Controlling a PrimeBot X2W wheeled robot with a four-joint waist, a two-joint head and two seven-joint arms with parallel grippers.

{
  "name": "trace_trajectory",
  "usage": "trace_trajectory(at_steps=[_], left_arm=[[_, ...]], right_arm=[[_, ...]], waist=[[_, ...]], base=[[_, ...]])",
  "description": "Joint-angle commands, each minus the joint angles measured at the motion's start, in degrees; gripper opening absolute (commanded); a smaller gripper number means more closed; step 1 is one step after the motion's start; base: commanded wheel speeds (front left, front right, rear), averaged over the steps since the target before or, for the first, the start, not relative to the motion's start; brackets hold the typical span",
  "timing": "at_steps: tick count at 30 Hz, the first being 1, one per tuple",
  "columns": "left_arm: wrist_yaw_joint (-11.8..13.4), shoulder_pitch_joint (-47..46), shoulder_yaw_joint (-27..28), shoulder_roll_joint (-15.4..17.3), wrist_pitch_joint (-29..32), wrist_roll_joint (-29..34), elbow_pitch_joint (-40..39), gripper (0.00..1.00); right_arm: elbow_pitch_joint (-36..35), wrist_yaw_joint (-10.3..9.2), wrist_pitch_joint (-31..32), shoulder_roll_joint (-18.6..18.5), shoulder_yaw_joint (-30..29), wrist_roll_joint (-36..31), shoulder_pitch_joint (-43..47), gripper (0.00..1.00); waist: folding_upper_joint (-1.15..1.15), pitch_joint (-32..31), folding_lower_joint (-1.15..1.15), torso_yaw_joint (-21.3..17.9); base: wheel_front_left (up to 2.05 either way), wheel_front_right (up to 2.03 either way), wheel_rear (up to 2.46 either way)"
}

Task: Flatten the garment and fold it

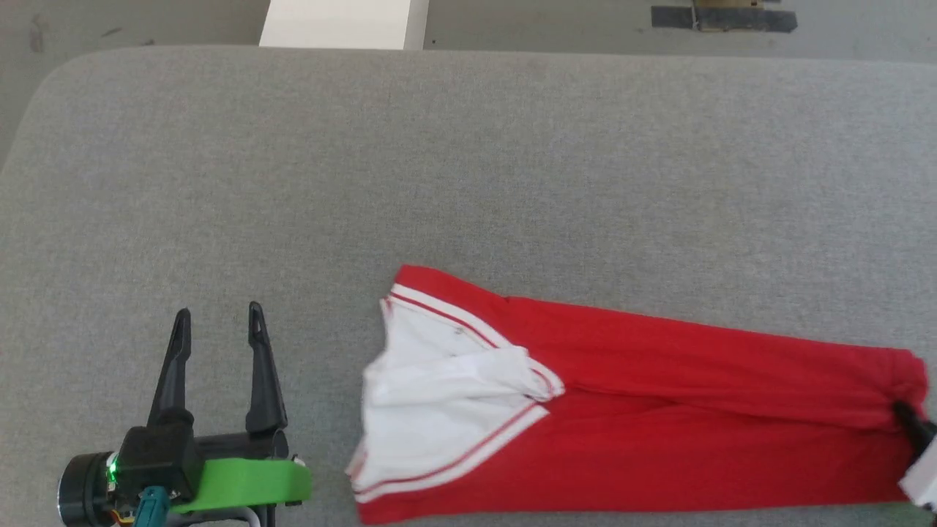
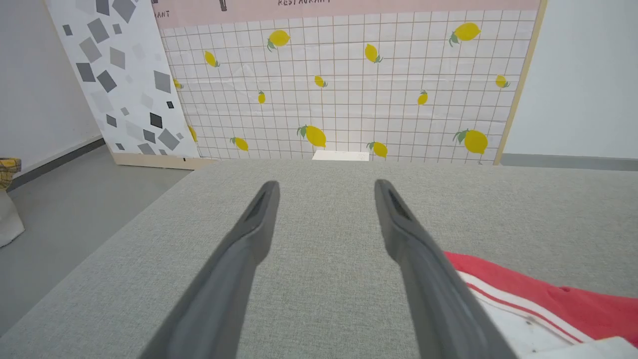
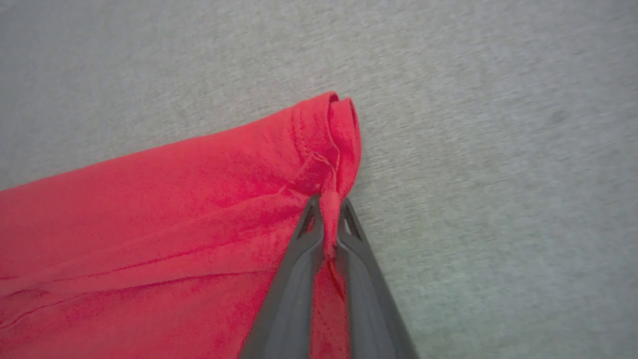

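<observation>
The garment (image 1: 659,410), red with white sleeves and red-and-white striped trim, lies folded into a long strip on the grey surface, white sleeves at its left end. My right gripper (image 1: 902,411) is shut on the garment's red hem at the right end. In the right wrist view my right gripper (image 3: 326,209) pinches a bunch of that red cloth (image 3: 199,209) between its fingers. To the left of the sleeves, my left gripper (image 1: 217,322) rests open over bare surface, holding nothing. In the left wrist view my left gripper (image 2: 326,192) is spread wide, with the garment's (image 2: 548,299) striped edge at lower right.
The grey padded surface (image 1: 468,168) stretches wide behind the garment; its rounded far-left corner and far edge show. A white block (image 1: 344,23) stands past the far edge. A lemon-print tiled panel (image 2: 349,85) rises beyond the surface, and grey floor (image 2: 75,199) lies to its left.
</observation>
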Motion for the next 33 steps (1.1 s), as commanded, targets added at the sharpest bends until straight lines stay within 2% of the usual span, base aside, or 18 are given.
trace_trajectory(at_steps=[1, 6, 10, 14, 17, 23, 28, 33], left_arm=[[-0.4, 1.2, 0.2, -0.5, -0.3, 0.5, 0.2, 1.00], [-1.1, 2.2, 0.5, -1.2, -0.3, 0.5, 0.4, 1.00], [-1.9, 2.2, 0.4, -1.9, -0.3, 0.6, 1.0, 1.00], [-2.5, 2.2, 0.5, -2.9, -0.3, 0.6, 1.6, 1.00], [-3.0, 2.4, 0.6, -3.6, -0.3, 0.7, 1.9, 1.00], [-4.3, 2.7, 0.9, -4.9, -0.3, 0.8, 2.6, 1.00], [-5.3, 2.5, 1.4, -5.4, -0.3, 0.9, 2.8, 1.00], [-6.0, 1.8, 1.5, -6.1, -0.3, 1.3, 3.3, 1.00]], right_arm=[[0.1, -0.12, -0.5, -1.3, -2.1, -0.9, -1.3, 0.00], [0.6, -0.12, -0.6, -5.4, -8.5, -4.0, -3.1, 0.00], [0.3, -0.12, 1.1, -8.2, -8.6, -5.2, -3.8, 0.00], [-3.2, -0.12, 5.2, -8.0, -3.5, -2.7, -2.9, 0.00], [-7.6, -0.12, 10.0, -4.9, 1.1, 2.2, -2.2, 0.00], [-17.3, -0.12, 18.0, 0.2, 11.1, 7.2, -0.4, 0.00], [-21.5, -0.12, 21.3, 1.6, 19.0, 8.4, -1.6, 0.00], [-22.4, -0.12, 22.0, 2.3, 26.6, 8.8, -4.4, 0.00]], waist=[[0.00, -1.3, 0.00, -0.8], [0.00, -2.5, 0.00, -1.6], [0.00, -3.2, 0.00, -1.8], [0.00, -3.9, 0.00, -1.7], [0.00, -4.3, 0.00, -1.5], [0.00, -4.6, 0.00, -0.8], [0.00, -4.2, 0.00, 0.0], [0.00, -3.1, 0.00, 1.0]], base=[[0.00, 0.00, 0.00], [0.00, 0.00, 0.00], [0.00, 0.00, 0.00], [0.00, 0.00, 0.00], [0.00, 0.00, 0.00], [0.00, 0.00, 0.00], [0.00, 0.00, 0.00], [0.00, 0.00, 0.00]])
